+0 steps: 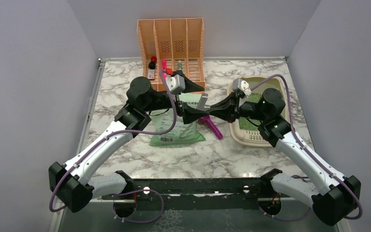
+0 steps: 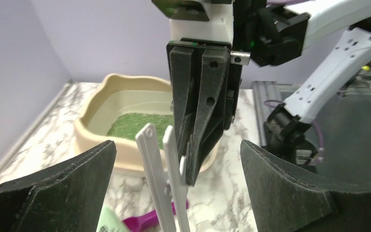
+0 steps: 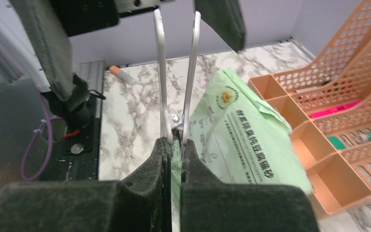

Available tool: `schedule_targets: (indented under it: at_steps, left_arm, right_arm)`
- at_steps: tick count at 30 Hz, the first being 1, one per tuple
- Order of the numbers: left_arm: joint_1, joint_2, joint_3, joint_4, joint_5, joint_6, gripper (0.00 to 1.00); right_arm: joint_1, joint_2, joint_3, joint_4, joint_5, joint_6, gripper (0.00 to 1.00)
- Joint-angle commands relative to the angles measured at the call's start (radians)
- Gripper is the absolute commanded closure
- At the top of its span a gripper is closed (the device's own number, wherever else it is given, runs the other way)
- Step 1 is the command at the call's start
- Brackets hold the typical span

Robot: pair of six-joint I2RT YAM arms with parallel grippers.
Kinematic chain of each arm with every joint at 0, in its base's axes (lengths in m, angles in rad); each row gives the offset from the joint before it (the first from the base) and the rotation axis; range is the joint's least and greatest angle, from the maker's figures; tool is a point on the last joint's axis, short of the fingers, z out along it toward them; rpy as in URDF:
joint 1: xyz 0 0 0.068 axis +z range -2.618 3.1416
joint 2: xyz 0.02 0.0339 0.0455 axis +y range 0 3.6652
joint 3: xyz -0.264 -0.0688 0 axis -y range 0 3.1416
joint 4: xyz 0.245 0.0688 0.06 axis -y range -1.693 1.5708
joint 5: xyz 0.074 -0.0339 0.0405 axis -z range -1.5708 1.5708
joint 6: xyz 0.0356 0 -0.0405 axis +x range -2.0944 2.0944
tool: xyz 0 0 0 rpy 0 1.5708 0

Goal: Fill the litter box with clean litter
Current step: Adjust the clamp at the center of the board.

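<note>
The beige litter box [image 1: 251, 140] sits at the right of the table with a patch of green clean litter [image 1: 248, 124] inside it. It also shows in the left wrist view [image 2: 94, 137], with the litter [image 2: 137, 123] inside. Both grippers meet above the pale green bag [image 1: 176, 130]. My right gripper [image 3: 176, 145] is shut on the hinge end of a grey two-armed clip [image 3: 160, 72]. The clip's long arms [image 2: 154, 164] stand between the wide-open fingers of my left gripper [image 2: 178, 147], touching neither.
A peach slatted organizer [image 1: 171, 38] with markers stands at the back. A magenta scoop [image 1: 212, 126] lies between the bag and the litter box. Grey walls close in three sides.
</note>
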Motion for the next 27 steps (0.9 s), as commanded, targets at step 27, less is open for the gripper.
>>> schedule_targets:
  at_steps: [27]
  left_arm:
    - [0.408, 0.334, 0.116, -0.912, -0.079, 1.046, 0.01]
  right_arm:
    - [0.117, 0.816, 1.156, -1.341, 0.506, -1.052, 0.99]
